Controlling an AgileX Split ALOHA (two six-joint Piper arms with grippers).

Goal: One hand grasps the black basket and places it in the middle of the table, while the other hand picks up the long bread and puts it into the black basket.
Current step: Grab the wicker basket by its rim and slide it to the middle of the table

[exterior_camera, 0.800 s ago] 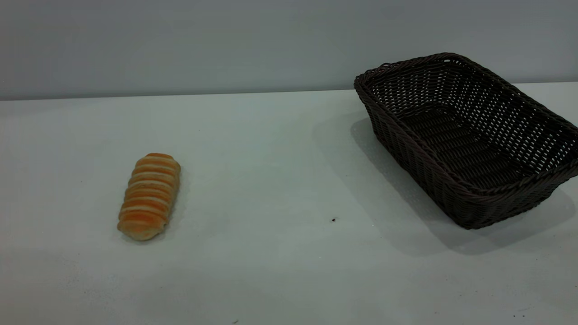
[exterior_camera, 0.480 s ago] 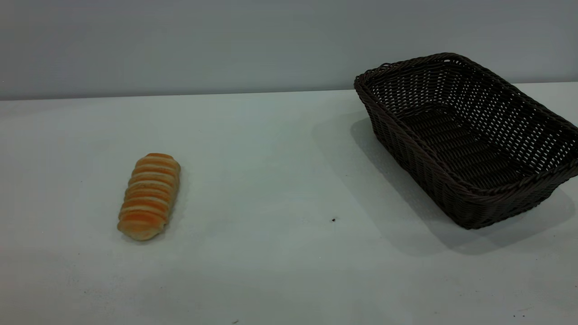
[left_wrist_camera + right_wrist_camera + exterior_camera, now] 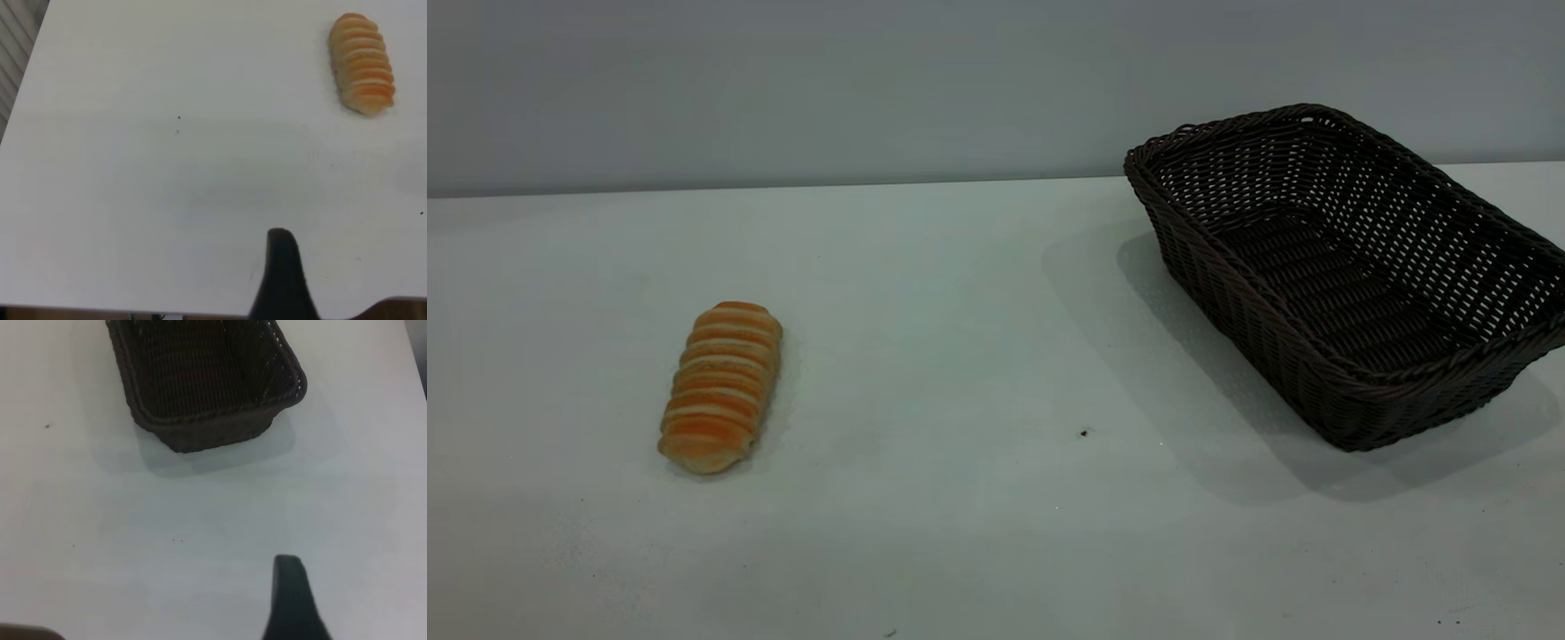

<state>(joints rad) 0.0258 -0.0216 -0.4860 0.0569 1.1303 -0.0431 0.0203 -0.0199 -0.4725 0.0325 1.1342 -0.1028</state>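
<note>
Table (image 3: 978,338) unchanged; long bread (image 3: 720,387), black basket (image 3: 1343,267) unmoved, apart; jaws' opening cannot tell.

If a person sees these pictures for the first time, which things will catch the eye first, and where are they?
The large dark brown-black woven wicker basket stands empty at the right side of the pale grey-white table, near its far edge. The small golden-orange striped bread roll lies alone at the left, well apart from it. In each wrist view only one black finger of the left gripper and of the right gripper shows, touching nothing.
</note>
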